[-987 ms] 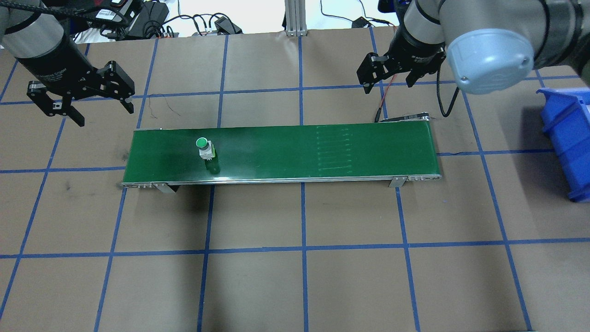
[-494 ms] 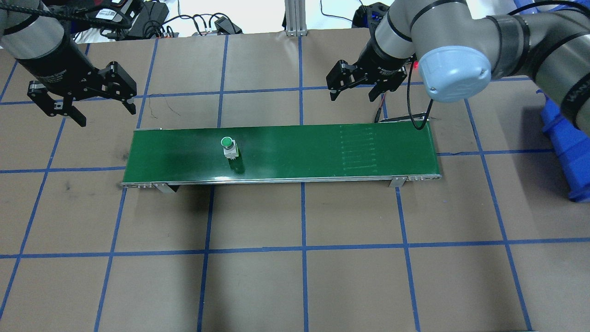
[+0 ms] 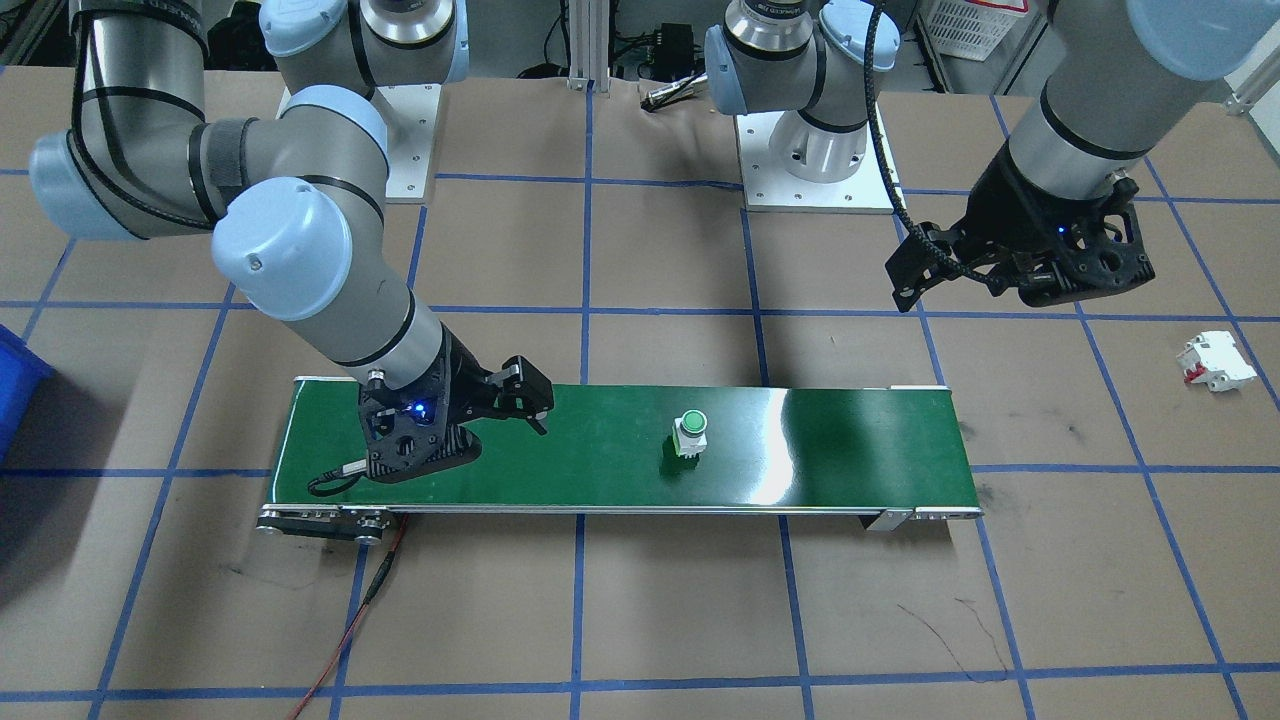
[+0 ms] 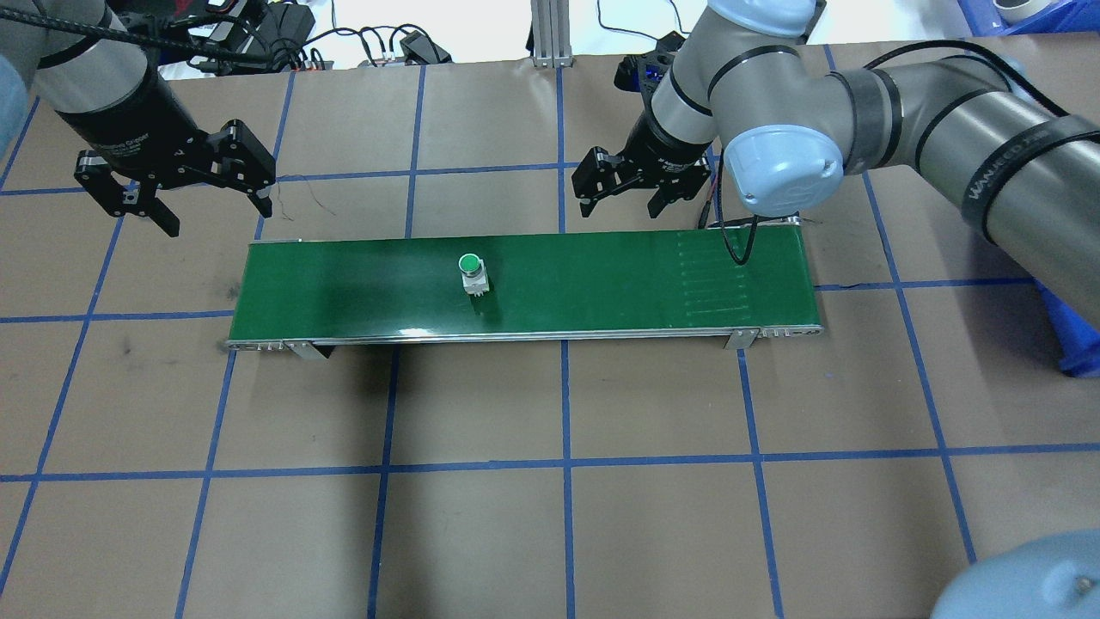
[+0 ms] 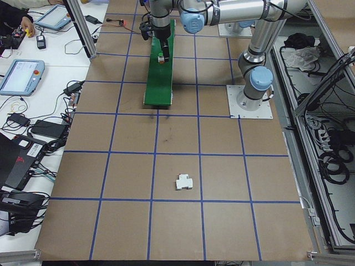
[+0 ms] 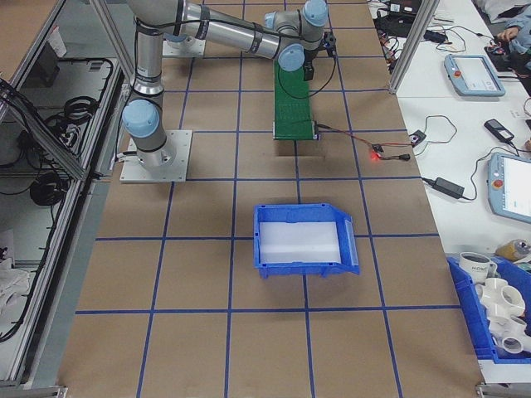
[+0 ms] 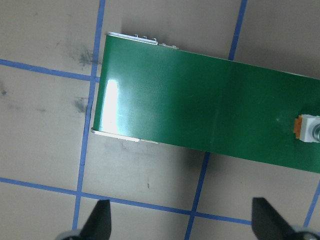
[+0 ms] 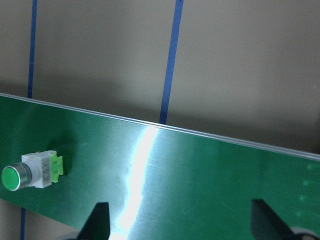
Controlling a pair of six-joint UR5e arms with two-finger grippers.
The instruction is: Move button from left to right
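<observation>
The button, a green round cap on a white and light-green body, stands on the green conveyor belt a little left of its middle. It also shows in the front view as the button and low at the left of the right wrist view as the button. My right gripper hovers open over the belt's far edge, to the right of the button. My left gripper hangs open beyond the belt's left end, holding nothing. Only the button's body edge shows in the left wrist view.
A blue bin sits at the table's right end. A white circuit breaker with a red lever lies on the table past the belt's left end. Cables and power supplies crowd the far edge. A red wire trails from the belt.
The button has travelled rightwards along the belt. My right arm has swung left, bringing its open gripper nearer the belt's middle. My left gripper has shifted slightly right.
</observation>
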